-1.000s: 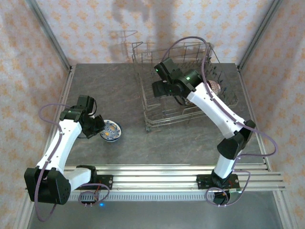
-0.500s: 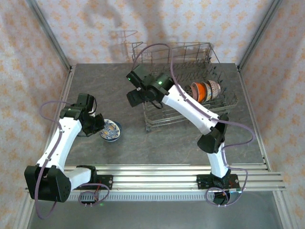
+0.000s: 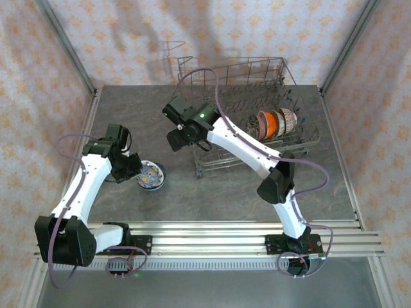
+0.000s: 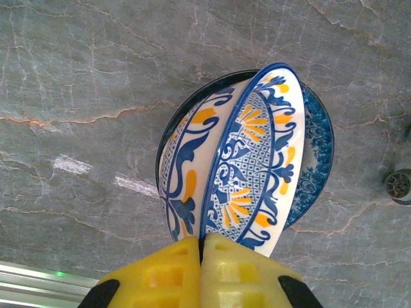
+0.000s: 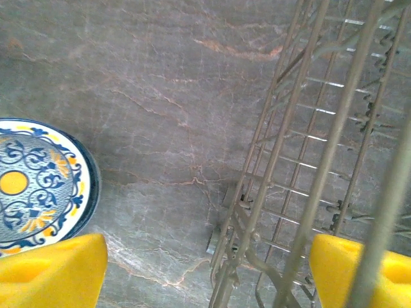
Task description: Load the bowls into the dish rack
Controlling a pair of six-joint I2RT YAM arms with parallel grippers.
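Two bowls at 8 o'clock: patterned bowl tipped up on edge, resting in the lower bowl.
Left gripper: pads pinched together on the patterned bowl's near rim.
Right gripper: jaws apart, empty, over the table just off the rack's 9 o'clock side.
Rack: at 1 o'clock, racked bowls standing on edge inside.
Lift: raise it straight until you clear the lower bowl. The rim pinch looks thin, so go slowly and don't swing.
Path: the right arm lies across your way to the rack, so mind it.
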